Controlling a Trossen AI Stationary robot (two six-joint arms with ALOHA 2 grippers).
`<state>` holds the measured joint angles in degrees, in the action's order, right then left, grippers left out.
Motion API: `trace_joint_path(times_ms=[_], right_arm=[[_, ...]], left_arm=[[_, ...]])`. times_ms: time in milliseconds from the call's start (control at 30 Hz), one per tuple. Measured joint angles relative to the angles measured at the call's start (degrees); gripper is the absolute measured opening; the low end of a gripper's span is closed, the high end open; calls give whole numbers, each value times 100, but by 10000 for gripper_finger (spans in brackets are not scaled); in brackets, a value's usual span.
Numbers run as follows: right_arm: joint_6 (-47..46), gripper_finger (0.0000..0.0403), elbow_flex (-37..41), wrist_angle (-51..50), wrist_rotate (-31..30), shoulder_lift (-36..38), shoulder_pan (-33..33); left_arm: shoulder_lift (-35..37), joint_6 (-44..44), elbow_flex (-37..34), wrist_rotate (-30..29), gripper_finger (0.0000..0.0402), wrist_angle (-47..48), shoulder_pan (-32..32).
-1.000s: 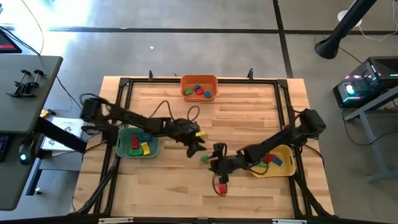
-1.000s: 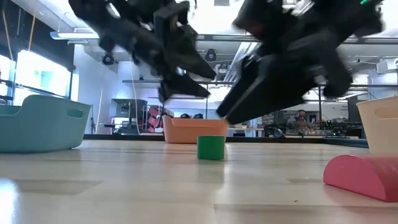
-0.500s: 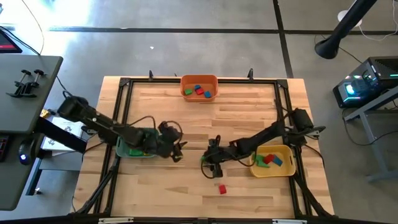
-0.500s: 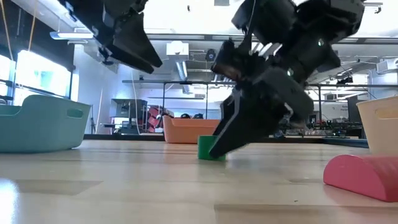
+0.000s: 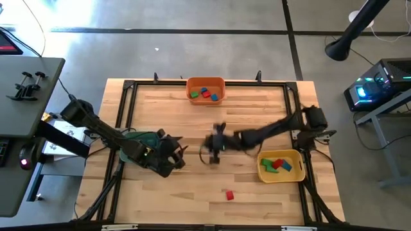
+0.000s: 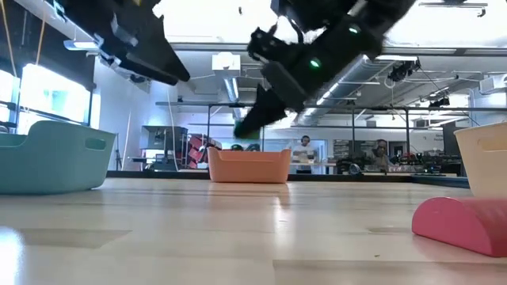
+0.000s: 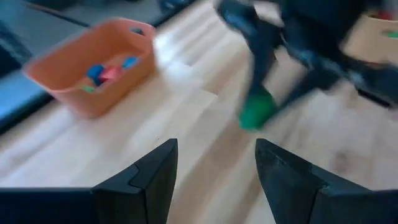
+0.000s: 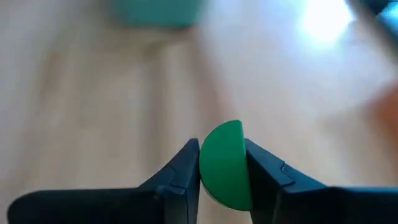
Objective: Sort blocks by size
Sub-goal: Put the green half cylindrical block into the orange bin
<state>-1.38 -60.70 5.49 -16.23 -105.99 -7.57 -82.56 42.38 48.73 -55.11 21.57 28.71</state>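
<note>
Here the right gripper's fingers [image 8: 267,171] clench a green block [image 8: 225,163]; left fingers [image 7: 155,171] spread.

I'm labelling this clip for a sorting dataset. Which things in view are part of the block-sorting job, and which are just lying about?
Part of the job:
- small green round-topped block, gripped in the right hand
- small red block on the wooden table
- orange plastic bin, yellow plastic bin and teal plastic bin
- left hand, open

Lying about:
- black clamps on the grey side table
</note>
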Motion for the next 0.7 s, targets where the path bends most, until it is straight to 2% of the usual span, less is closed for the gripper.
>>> trace_joint_path(times_ms=[133,233,333,400,533,633,700], right_arm=[[273,84,-360,-402,-100,357,944],[131,84,-572,-504,353,349,1868],[-9,84,-770,-506,994,68,2748],[-16,84,-963,-676,1207,-195,3193],[-115,84,-1550,-1493,1351,-730,3640],[160,86,-1983,-2302,1301,-978,3768],[274,110,-2149,-2535,1138,-1010,3786]], left_arm=[[-20,-181,-208,-635,200,-124,-188],[-19,-415,-456,-898,200,-283,-478],[-20,-583,-698,-1141,200,-372,-834],[-20,-727,-874,-1317,200,-513,-1055],[-20,-909,-955,-1456,200,-708,-1420],[-20,-938,-957,-1459,200,-972,-1585],[-20,-1110,-957,-1462,200,-1228,-1661]])
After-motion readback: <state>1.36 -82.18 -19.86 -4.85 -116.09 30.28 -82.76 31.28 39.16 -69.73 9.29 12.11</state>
